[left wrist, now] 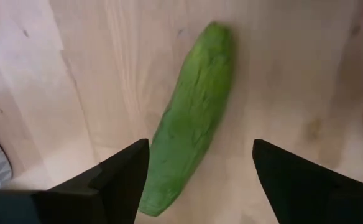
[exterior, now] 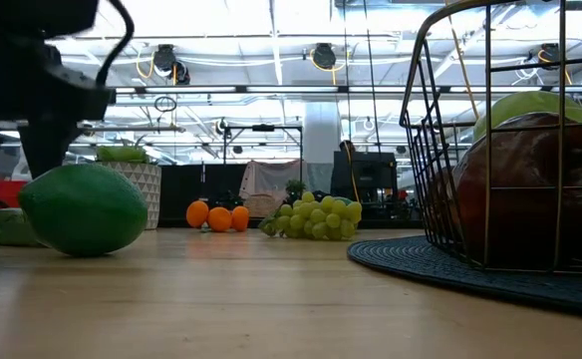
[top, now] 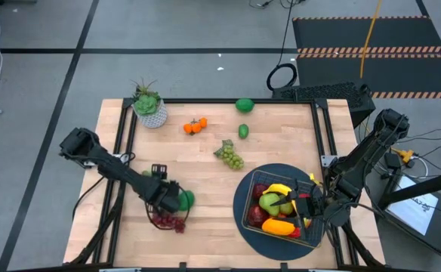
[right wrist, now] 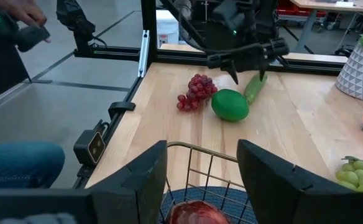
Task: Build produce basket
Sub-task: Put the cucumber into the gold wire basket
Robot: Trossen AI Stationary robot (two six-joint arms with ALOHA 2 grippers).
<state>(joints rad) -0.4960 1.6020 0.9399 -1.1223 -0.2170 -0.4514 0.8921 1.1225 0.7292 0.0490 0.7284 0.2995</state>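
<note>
A green cucumber [left wrist: 194, 112] lies flat on the wooden table. My left gripper [left wrist: 200, 155] hangs open just above it, one finger on either side of its nearer end, near the table's near-left part [top: 168, 198]. A big round green fruit [right wrist: 230, 104] and purple grapes [right wrist: 194, 92] lie right beside it. The dark wire basket [top: 311, 236] stands on a round blue mat [top: 241, 215] at the near right, holding a banana [top: 279, 189], red apples and a green pear. My right gripper [right wrist: 200, 180] is partly shut over the basket's rim [right wrist: 194, 148].
Farther back on the table are a potted plant [top: 149, 106], oranges [top: 195, 126], green grapes [top: 230, 156] and two green fruits [top: 244, 105], [top: 244, 131]. Bare wood lies between the grapes and the mat. A person's hand [right wrist: 13, 22] and leg [right wrist: 13, 165] show beyond the table's edge.
</note>
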